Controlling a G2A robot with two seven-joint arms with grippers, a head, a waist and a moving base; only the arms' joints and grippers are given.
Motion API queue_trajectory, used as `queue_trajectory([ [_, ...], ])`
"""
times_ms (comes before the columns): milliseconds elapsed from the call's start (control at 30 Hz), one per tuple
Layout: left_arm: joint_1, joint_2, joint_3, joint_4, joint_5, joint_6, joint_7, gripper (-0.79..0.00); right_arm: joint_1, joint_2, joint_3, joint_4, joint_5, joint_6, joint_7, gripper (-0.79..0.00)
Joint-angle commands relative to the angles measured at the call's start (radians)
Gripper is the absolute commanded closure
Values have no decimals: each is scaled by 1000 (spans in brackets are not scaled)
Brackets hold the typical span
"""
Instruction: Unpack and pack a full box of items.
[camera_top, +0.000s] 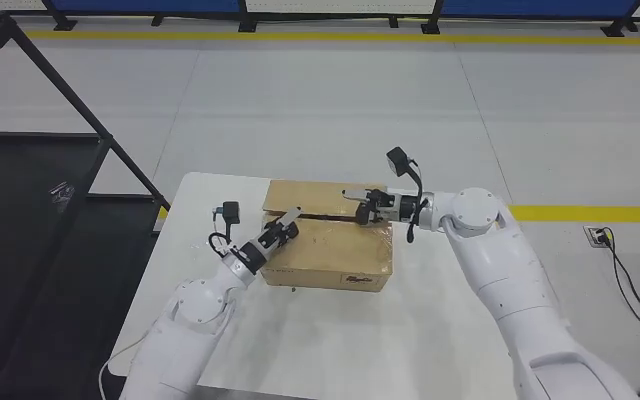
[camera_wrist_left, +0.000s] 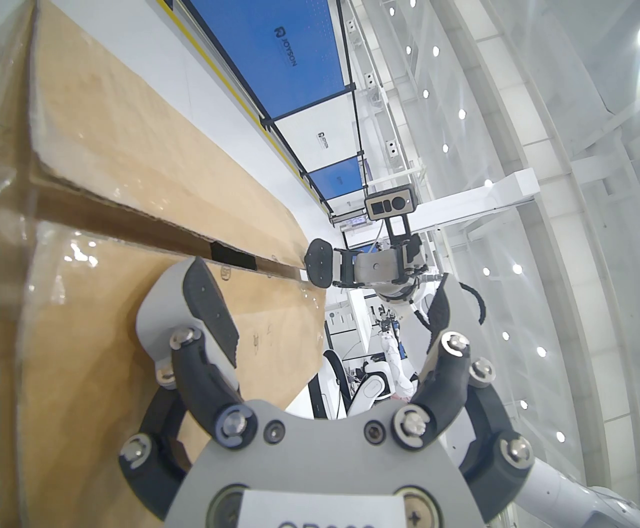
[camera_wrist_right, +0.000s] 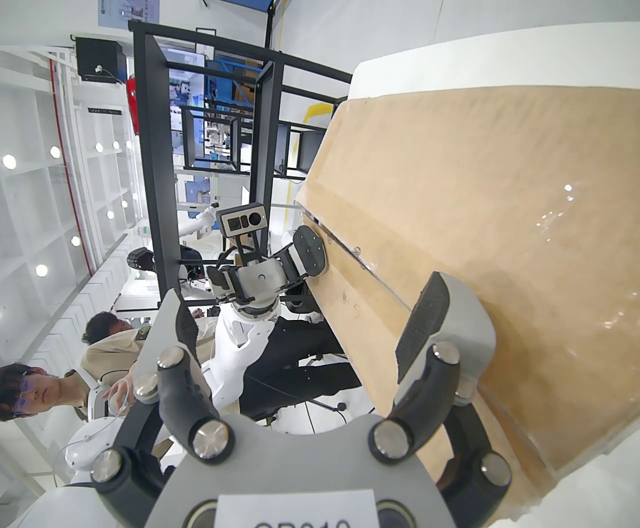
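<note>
Found cardboard box (camera_top: 330, 250) shut on white table (camera_top: 330, 345), toward table's 12 o'clock edge, with flap seam (camera_top: 322, 213) running 9 to 3 across its top. Logged left gripper (camera_top: 287, 225) over box top just beside seam, at 9 o'clock end: released, fingers spread, nothing between. Logged right gripper (camera_top: 358, 204) at seam toward 3 o'clock end: likewise released, gripping nothing. Cannot tell whether pads touch cardboard.

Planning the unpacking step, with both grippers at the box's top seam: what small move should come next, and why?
Probably slide a finger of the left gripper into the seam and lift a flap: the box is closed, both grippers open, the right gripper at the seam's other end.
</note>
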Motion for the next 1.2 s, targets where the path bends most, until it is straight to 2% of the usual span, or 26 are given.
queue_trajectory([
  [0, -5, -2, -1, 10, -7, -5, 1, -785, -13, 3, -1, -10, -3, 1, -7, -785],
  [167, -6, -6, -21, 18, -42, -35, 18, -785, -43, 8, -4, -33, -8, 8, -35, -785],
  [267, 5, -2, -65, 9, -93, -67, 19, -785, -55, 11, -1, -41, 2, 5, -44, -785],
  [500, 93, 23, -239, -54, -200, -138, 36, -785, -65, 16, 0, -50, 0, 3, -63, -785],
  [700, 192, 44, -383, -140, -196, -163, 73, -785, -65, 16, 0, -50, 0, 3, -63, -785],
  [1000, 192, 44, -383, -140, -196, -163, 73, -785, -65, 16, 0, -50, 0, 3, -63, -785],
  [1067, 183, 42, -386, -101, -196, -107, 124, -785, -65, 16, 0, -50, 0, 3, -63, -785],
  [1167, 148, 33, -373, -16, -287, -6, 152, -785, -65, 16, 0, -50, 0, 3, -63, -785],
])
